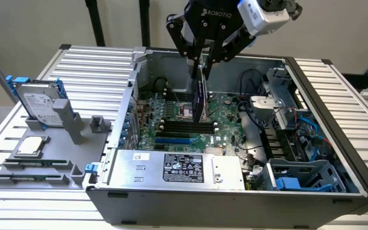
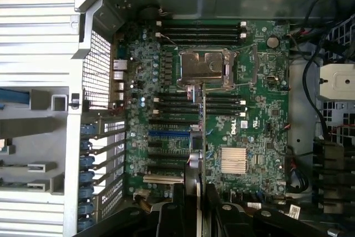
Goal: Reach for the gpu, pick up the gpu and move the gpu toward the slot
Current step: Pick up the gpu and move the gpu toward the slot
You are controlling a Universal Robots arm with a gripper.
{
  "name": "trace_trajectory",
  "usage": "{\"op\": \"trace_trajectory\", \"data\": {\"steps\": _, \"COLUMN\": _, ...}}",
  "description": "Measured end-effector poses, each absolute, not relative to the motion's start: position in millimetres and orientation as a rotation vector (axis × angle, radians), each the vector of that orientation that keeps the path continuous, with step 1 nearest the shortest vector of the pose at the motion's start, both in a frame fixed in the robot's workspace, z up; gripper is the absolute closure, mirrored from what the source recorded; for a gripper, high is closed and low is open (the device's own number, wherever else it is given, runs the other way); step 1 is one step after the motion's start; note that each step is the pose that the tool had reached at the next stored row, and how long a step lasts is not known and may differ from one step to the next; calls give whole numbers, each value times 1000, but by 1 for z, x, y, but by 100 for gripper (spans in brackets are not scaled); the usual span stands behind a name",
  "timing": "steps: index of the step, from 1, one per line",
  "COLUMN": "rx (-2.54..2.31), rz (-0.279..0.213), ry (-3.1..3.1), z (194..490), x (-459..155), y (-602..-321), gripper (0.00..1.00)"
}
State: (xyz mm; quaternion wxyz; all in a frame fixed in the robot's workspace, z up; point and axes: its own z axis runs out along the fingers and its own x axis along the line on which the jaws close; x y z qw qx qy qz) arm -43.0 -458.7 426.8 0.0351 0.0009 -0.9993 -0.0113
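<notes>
Now my pincer is clamped on the gpu, which hangs edge-down straight below my fingers over the middle of the motherboard, inside the open computer case. Its long axis lies roughly level over the board, its lower edge near the black memory slots, though I cannot tell whether it touches anything. From the wrist view I see the card edge-on as a thin line beside the CPU socket; the exterior view shows its dark flat face.
</notes>
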Motion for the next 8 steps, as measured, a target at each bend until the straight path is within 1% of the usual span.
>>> {"op": "trace_trajectory", "data": {"steps": 8, "rx": 3, "rz": -35, "ry": -3071, "z": 427, "x": -43, "y": -459, "gripper": 74}}
